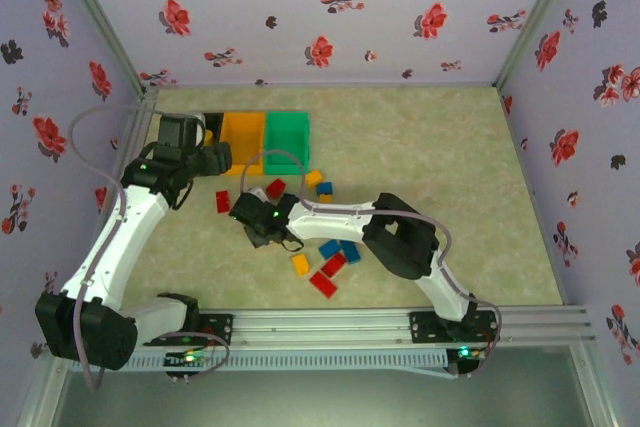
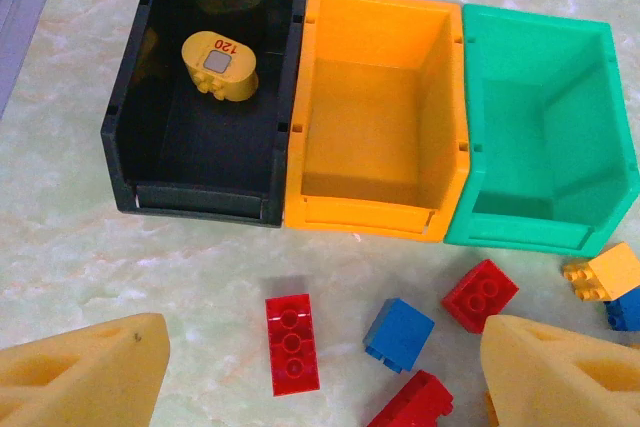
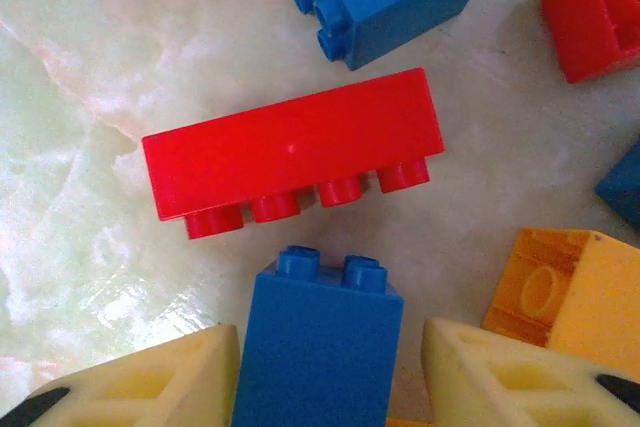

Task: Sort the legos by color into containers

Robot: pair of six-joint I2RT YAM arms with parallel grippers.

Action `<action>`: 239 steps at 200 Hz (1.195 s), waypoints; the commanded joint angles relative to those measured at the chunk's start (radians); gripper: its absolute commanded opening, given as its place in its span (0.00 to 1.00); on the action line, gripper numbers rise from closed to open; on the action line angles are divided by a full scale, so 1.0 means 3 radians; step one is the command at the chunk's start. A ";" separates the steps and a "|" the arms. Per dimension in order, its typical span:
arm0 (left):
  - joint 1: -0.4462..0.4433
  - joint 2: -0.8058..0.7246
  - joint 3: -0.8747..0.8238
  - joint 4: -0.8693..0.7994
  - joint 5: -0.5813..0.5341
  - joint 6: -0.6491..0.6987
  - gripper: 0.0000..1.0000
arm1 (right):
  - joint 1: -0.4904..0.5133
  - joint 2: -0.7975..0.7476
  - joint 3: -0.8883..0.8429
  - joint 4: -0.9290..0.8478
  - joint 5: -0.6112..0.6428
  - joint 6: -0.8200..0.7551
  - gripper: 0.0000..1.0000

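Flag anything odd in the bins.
One thing: the black bin holds a rounded yellow piece marked 120, unlike the blocky bricks lying outside. The orange bin beside it, the closer colour match, and the green bin hold nothing.

Black bin (image 2: pixel 195 199), orange bin (image 2: pixel 365 217), green bin (image 2: pixel 520 232), red brick (image 2: pixel 292 342), blue brick (image 2: pixel 398 335).

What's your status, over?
Left gripper open, empty. Right gripper straddling blue brick, grip unconfirmed. Yellow piece in black bin. Red brick close beyond.
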 commanded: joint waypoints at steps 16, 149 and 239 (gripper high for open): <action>-0.0004 -0.0020 0.0113 -0.0066 -0.0076 0.0026 0.82 | 0.0030 0.0091 0.0108 -0.0101 0.0136 -0.0001 0.43; -0.0004 -0.0020 0.0215 -0.0173 -0.0127 0.0028 0.80 | -0.0167 -0.0671 0.0099 -0.0160 0.0483 -0.0372 0.29; 0.0000 -0.0066 0.0254 -0.0356 -0.0228 0.0023 0.80 | -0.0775 -0.0414 0.0819 0.0175 0.0122 -0.0868 0.28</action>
